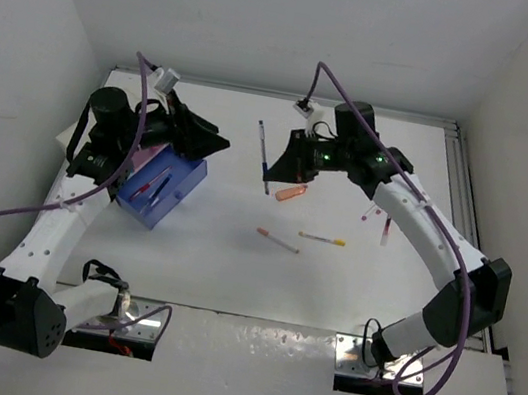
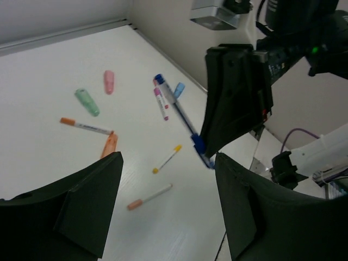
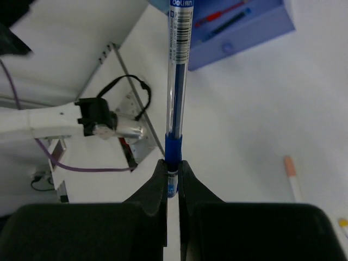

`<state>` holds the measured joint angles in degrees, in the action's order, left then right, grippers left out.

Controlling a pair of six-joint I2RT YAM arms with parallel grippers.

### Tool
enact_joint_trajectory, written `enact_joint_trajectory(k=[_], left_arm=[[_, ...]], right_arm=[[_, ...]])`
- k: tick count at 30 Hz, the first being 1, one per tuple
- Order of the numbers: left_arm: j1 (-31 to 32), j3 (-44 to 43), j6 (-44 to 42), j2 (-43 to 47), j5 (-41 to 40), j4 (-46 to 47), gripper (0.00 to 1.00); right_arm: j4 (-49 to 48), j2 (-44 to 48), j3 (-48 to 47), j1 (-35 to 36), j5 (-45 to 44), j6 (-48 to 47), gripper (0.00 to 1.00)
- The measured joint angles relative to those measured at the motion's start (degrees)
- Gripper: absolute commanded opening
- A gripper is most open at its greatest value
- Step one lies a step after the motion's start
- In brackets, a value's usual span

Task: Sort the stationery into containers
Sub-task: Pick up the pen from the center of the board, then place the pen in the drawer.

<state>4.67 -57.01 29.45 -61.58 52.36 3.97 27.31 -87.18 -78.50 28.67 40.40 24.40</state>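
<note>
My right gripper (image 1: 272, 167) (image 3: 173, 169) is shut on the blue grip end of a clear blue pen (image 1: 263, 147) (image 3: 178, 81) and holds it above the table's middle. The pen also shows in the left wrist view (image 2: 176, 106). The blue box (image 1: 190, 175) (image 3: 255, 33) stands at the left with a red and a dark pen inside. A pink box (image 1: 153, 153) shows behind it. My left gripper (image 1: 207, 142) (image 2: 167, 163) is open and empty over the blue box's far end.
On the table lie an orange marker (image 1: 290, 193) (image 2: 110, 145), an orange-capped white pen (image 1: 277, 240) (image 2: 149, 197), a yellow-ended pen (image 1: 323, 238) (image 2: 166, 159), and pink pens (image 1: 378, 224). A green marker (image 2: 87, 101), pink marker (image 2: 109, 81) and light-blue marker (image 2: 178, 89) lie farther off.
</note>
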Motion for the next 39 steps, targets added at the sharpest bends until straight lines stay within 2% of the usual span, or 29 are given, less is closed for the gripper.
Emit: enact_joint_trajectory(k=[7,10,11,12,13,14,15,16,17,18,21,23,26,29,33,39], left_arm=[[5.2,1.3,4.7,0.6,-0.1,4.0,0.73],[6.5,1.4,5.9,0.2,-0.3,4.7,0.68],[6.9,1.4,6.3,0.1,-0.4,5.1,0.53],[7.2,1.4,6.9,-0.1,-0.5,5.3,0.46],[7.4,1.4,7.3,-0.3,-0.7,5.6,0.33],[7.5,1.4,7.7,-0.5,-0.7,5.9,0.26],[7.6,1.4,7.8,-0.5,-0.7,6.2,0.19],[7.6,1.4,8.8,-0.5,-0.5,6.5,0.05],[7.6,1.2,8.9,-0.4,0.0,6.4,0.00],[7.5,1.0,8.2,-0.4,0.1,5.8,0.00],[4.8,-1.9,3.2,-1.9,0.1,-2.0,0.00],[1.9,-7.6,-5.5,-4.9,-2.2,-12.1,0.00],[0.4,-19.5,-20.1,-11.5,-13.1,-27.6,0.00],[0.5,-25.7,-31.3,-17.0,-25.4,-37.5,0.00],[0.5,-24.6,-40.7,-22.7,-37.2,-46.4,0.03],[1.2,-18.5,-48.7,-26.1,-48.2,-50.2,0.08]], right_arm=[[-6.5,-2.6,-5.6,7.2,2.3,4.7,0.00],[-7.4,-2.8,-6.0,9.4,2.9,5.3,0.00],[-7.6,-2.9,-6.1,9.9,3.1,5.4,0.00],[-7.6,-3.0,-6.1,10.3,3.2,5.6,0.00],[-7.7,-3.0,-6.1,10.6,3.3,5.6,0.00],[-7.6,-3.1,-6.1,10.7,3.3,5.7,0.05],[-7.6,-3.1,-6.1,10.7,3.3,5.7,0.22],[-7.5,-3.3,-6.1,10.6,2.9,5.8,0.30],[-7.5,-3.5,-6.1,10.4,2.5,5.7,0.36],[-7.4,-3.7,-6.1,9.9,2.7,6.1,0.44],[-7.6,-3.3,-5.1,5.3,3.8,7.8,0.47],[-8.0,-2.0,-1.7,-1.7,4.8,9.1,0.46],[-3.0,-1.1,3.0,-13.1,2.7,6.4,0.43],[3.4,-0.7,7.0,-21.3,-3.8,-0.8,0.42],[7.9,2.1,14.6,-27.3,-11.0,-8.4,0.43],[10.6,2.7,18.1,-34.1,-18.4,-14.2,0.41]])
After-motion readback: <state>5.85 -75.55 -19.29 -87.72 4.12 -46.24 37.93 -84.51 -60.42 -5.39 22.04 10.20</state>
